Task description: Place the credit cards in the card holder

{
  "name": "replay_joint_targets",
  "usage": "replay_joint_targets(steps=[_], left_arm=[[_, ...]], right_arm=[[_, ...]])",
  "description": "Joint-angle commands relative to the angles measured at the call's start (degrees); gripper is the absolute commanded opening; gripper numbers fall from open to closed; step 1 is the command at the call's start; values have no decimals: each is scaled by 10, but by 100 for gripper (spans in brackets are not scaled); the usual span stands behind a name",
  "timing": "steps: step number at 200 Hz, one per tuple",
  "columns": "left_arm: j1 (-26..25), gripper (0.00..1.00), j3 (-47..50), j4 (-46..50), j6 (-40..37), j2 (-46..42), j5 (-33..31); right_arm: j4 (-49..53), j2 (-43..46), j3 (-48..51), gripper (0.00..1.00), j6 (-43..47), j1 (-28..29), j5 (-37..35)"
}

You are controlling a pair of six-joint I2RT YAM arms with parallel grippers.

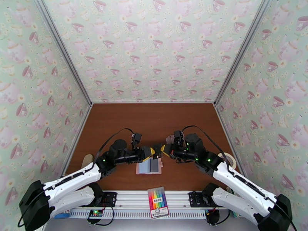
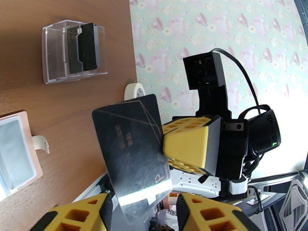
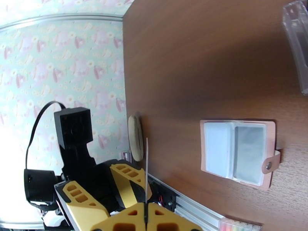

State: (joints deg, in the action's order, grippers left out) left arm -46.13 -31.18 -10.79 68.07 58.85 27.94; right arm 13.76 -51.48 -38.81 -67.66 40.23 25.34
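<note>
right claw (image 3: 146, 208) pinches a thin, glossy black card (image 2: 127, 145) on edge above the wood-grain table (image 1: 154, 120). left claw (image 2: 143, 201) stands part-open, its latticed yellow fingers (image 2: 77, 216) flanking the card's lower end. pink wallet (image 3: 236, 151) lies open flat on the table, clear sleeves up. dark cards (image 2: 82, 47) stand in a clear box (image 2: 54, 70).

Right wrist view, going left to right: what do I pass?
Beige disc → card, edge-on → card holder → clear box.
</note>
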Motion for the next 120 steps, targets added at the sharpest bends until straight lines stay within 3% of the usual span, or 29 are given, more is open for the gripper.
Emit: replay_joint_targets(steps=[1, 120], left_arm=[[-5, 50, -20, -18, 12, 8, 15], [-11, 41, -19, -6, 16, -25, 2]], right_arm=[[-27, 19, 4, 0, 20, 9, 18], [-65, 11, 16, 0, 47, 37, 21]])
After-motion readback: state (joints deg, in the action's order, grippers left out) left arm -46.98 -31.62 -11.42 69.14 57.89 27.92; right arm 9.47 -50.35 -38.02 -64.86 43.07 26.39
